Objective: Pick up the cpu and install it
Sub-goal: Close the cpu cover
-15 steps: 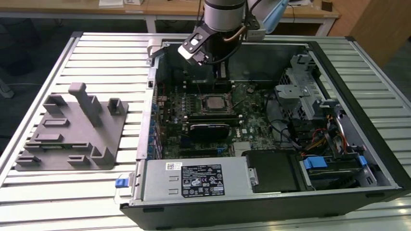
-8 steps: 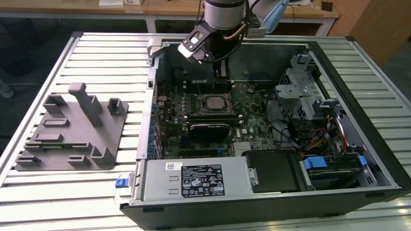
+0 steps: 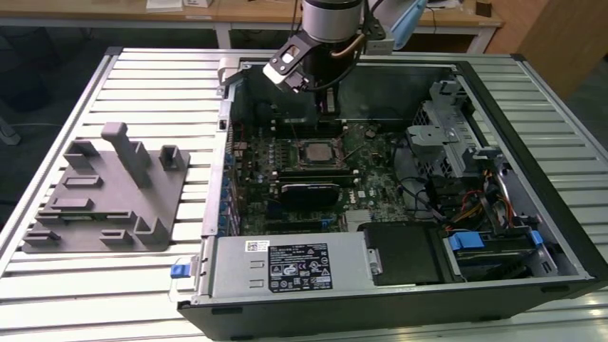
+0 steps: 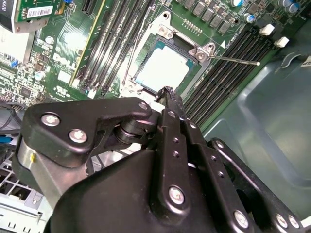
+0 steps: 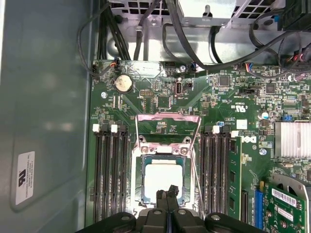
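The cpu point(image 5: 160, 177), a small square chip with a pale silver top, lies flat inside the motherboard socket point(image 5: 137, 184), whose metal load plate point(image 5: 167, 118) stands swung open. In the second wrist view the cpu point(image 4: 163, 68) sits just beyond my gripper point(image 4: 167, 91). My gripper point(image 5: 167, 193) hovers over the chip's near edge, shut, with nothing between its fingers. In the exterior view the gripper point(image 3: 327, 107) hangs inside the open computer case, just above and behind the cpu point(image 3: 314, 150).
The black case wall point(image 3: 409, 85) rises close behind the arm. Memory slots point(image 5: 112, 170) flank the socket on both sides. A black heatsink block point(image 3: 309, 192), a power supply point(image 3: 285, 267) and a drive cage point(image 3: 446, 135) fill the case. A grey fixture point(image 3: 105, 192) sits at the exterior view's left.
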Tool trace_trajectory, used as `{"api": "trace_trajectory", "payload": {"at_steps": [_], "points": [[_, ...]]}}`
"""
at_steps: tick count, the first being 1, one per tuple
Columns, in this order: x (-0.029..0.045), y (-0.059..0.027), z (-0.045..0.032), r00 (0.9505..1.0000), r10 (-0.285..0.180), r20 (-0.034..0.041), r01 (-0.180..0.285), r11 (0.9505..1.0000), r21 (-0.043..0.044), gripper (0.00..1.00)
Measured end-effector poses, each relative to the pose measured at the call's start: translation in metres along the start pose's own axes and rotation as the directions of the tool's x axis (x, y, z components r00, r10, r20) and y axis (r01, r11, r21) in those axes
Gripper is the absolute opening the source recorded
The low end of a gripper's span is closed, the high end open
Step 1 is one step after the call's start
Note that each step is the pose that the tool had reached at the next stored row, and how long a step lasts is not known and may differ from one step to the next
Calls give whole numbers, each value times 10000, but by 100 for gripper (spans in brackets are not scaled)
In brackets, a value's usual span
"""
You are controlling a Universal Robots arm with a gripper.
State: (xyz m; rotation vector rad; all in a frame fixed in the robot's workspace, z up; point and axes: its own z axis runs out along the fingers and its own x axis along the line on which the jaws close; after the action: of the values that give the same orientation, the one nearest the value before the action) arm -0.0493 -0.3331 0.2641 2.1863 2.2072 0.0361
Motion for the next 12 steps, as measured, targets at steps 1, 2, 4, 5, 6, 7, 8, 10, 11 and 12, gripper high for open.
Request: {"api": "trace_trajectory", "payload": {"at_steps": [1,2,4,5,6,7,8,10,11,12], "points": [[0,0,-8,10000,0,0,0,10000,0,11],[0,1,-16,10000,0,0,0,10000,0,11],[0,2,-37,10000,0,-1,0,10000,-1,11],[0,2,-49,10000,1,0,-1,10000,0,11],[0,3,-63,10000,0,-1,0,10000,-1,11],[-1,3,-79,10000,1,0,-1,10000,0,11],[-1,4,-96,10000,1,0,-1,10000,0,11],[-1,5,-130,10000,1,-1,-1,10000,-1,11],[-1,6,-147,10000,1,-1,-1,10000,0,11],[-1,6,-163,10000,1,-1,-1,10000,1,11]]}}
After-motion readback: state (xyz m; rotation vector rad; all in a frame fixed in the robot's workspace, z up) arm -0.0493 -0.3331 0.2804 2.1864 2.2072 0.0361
